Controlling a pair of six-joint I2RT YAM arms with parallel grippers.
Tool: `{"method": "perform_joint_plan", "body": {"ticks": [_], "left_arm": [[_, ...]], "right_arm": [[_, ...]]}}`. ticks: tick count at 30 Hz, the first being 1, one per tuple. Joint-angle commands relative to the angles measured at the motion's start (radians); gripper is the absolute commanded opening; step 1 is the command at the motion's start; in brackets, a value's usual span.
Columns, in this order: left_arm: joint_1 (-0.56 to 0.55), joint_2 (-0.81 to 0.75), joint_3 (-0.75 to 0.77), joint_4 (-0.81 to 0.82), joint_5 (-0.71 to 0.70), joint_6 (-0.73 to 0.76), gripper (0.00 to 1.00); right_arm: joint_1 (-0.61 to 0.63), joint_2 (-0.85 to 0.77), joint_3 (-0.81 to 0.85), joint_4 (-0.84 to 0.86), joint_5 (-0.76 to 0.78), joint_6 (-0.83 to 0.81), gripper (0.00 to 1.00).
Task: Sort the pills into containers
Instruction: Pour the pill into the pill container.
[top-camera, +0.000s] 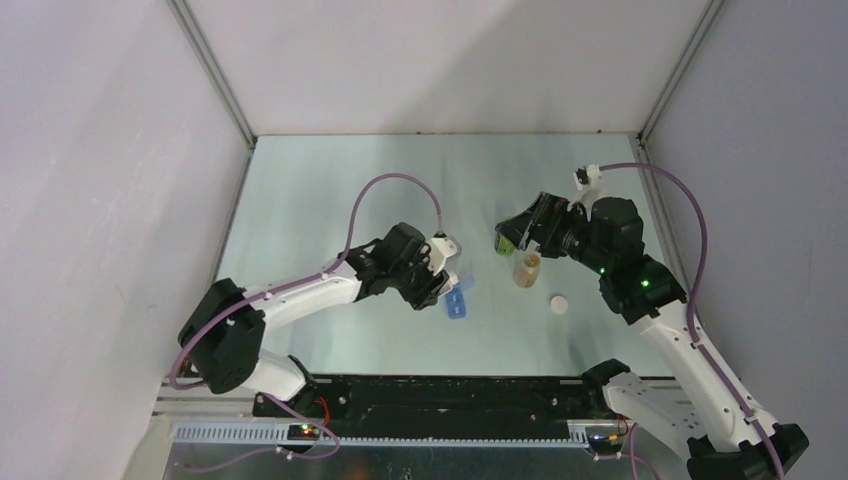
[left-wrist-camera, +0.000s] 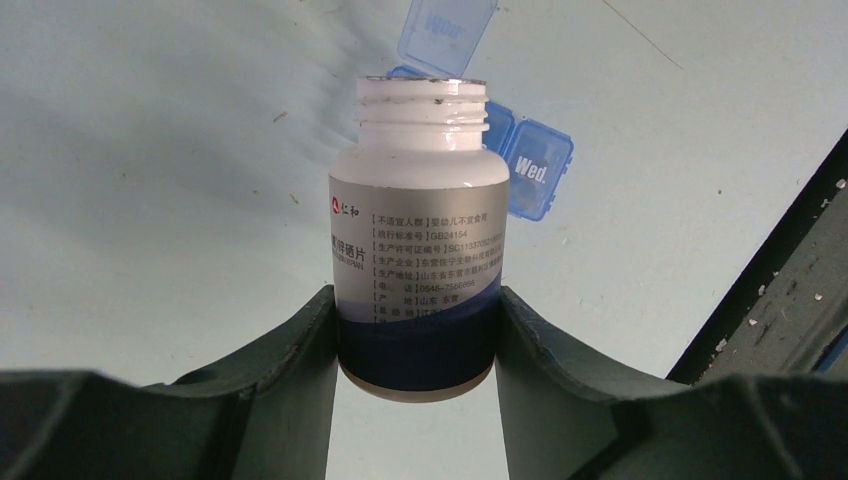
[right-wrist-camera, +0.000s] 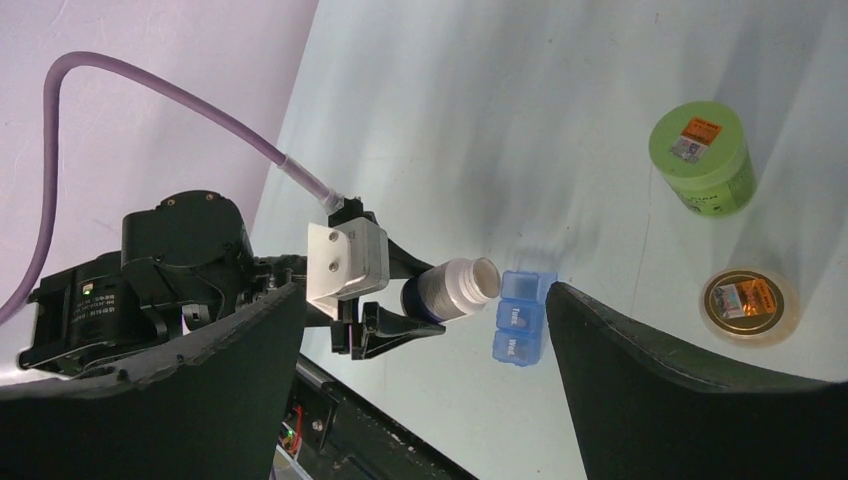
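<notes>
Now, my left jaws: clamped on the lower body of the white pill bottle (left-wrist-camera: 420, 230), one finger on each side, set at a middling width.
White pill bottle: cap off and threaded neck bare. It is tipped nearly level above the surface (top-camera: 330, 190), with its mouth pointing away from my left wrist, just beside the blue pill organizer (right-wrist-camera: 520, 315).
Blue pill organizer: lying on the surface in front of my left arm (top-camera: 300, 295). One closed lid reads "Wed". The end compartment by the bottle mouth has its lid flipped up.
Pills: I cannot make out any, either in the bottle mouth or in the open compartment.
My right jaws: spread wide with nothing between them, hanging above the surface at the end of my right arm (top-camera: 640, 280) and facing the bottle and organizer.
Green container (right-wrist-camera: 702, 158): upright on the surface with a sticker on its top. It is close to my right jaws in the overhead view but apart from the fingers.
Amber jar (right-wrist-camera: 748, 305): upright, just beside the green container on the near side.
White cap (top-camera: 559, 302): flat on the surface, near the amber jar but not touching it, on the side toward my right arm.
</notes>
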Motion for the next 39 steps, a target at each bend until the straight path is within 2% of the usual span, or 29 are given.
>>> {"method": "perform_joint_plan", "body": {"ticks": [1, 14, 39], "left_arm": [[-0.011, 0.016, 0.057, -0.022, -0.022, 0.032, 0.0], [-0.043, 0.112, 0.167, -0.185, -0.104, 0.055, 0.0], [-0.109, 0.238, 0.296, -0.327, -0.222, 0.092, 0.0]], "right_arm": [[-0.004, -0.023, -0.001, 0.0, 0.013, -0.011, 0.93], [-0.01, -0.026, -0.016, -0.007, 0.022, -0.005, 0.91], [-0.038, -0.068, -0.052, -0.008, 0.023, 0.007, 0.91]]}}
